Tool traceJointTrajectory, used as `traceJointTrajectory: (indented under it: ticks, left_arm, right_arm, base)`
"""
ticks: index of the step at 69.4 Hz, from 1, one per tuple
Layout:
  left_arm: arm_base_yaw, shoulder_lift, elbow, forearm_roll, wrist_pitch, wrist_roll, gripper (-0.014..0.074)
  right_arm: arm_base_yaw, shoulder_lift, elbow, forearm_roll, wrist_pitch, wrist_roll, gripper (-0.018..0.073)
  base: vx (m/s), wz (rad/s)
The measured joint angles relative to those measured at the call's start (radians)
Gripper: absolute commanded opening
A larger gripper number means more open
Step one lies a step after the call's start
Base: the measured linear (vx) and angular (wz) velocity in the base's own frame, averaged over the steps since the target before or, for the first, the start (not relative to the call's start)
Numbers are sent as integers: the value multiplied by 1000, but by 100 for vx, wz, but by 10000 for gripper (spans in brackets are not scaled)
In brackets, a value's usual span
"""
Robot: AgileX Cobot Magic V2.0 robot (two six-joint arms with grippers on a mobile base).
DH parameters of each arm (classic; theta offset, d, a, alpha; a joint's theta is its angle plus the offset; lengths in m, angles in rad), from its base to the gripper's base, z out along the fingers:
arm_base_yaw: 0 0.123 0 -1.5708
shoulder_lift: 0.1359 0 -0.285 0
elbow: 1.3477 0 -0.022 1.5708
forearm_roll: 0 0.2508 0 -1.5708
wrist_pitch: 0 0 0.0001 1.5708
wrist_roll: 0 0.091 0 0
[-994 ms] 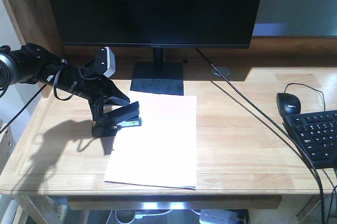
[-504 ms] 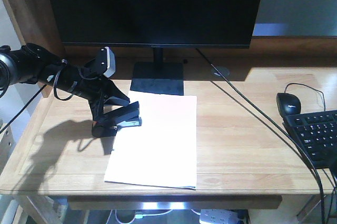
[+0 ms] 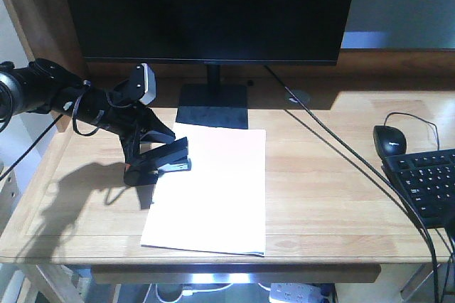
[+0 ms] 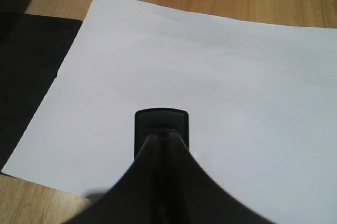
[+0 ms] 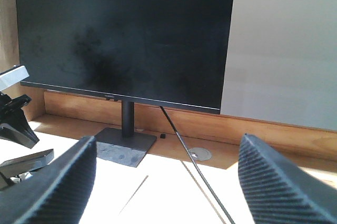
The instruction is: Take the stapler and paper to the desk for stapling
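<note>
Stapler (image 3: 173, 158) just under closed left gripper (image 3: 153, 162), nose over upper left edge of paper (image 3: 213, 189), right gripper (image 5: 168, 182) wide open, holding nothing.

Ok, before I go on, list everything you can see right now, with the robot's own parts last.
stapler: one, black, over the paper's upper left edge, under the left jaws
paper: one white stack, flat on the desk, in front of the monitor stand
desk: one, light wood
monitor: one, black, at the back on a dark stand
mouse: one, black, far right
keyboard: one, black, right edge, partly out of view
cable: one, black, running from the monitor to the front right
left gripper: black, shut just above the stapler
right gripper: black, jaws apart, holding nothing
</note>
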Motion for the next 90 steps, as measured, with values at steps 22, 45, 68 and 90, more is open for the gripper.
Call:
traceJointTrajectory:
  ticks: [22, 45, 68, 90]
  left_arm:
    - [0, 0, 0, 0, 0, 0, -6]
    - [-3, 5, 0, -2, -2, 11, -6]
    - [-23, 33, 0, 4, -22, 10, -6]
    - [-52, 33, 0, 13, -90, 1, -6]
  right_arm:
    - [0, 0, 0, 0, 1, 0, 536]
    - [0, 0, 0, 0, 2, 0, 536]
    - [0, 0, 0, 0, 2, 0, 536]
    - [0, 0, 0, 0, 2, 0, 536]
  base:
    - [0, 0]
    - [0, 0]
    - [0, 0]
    - [0, 0]
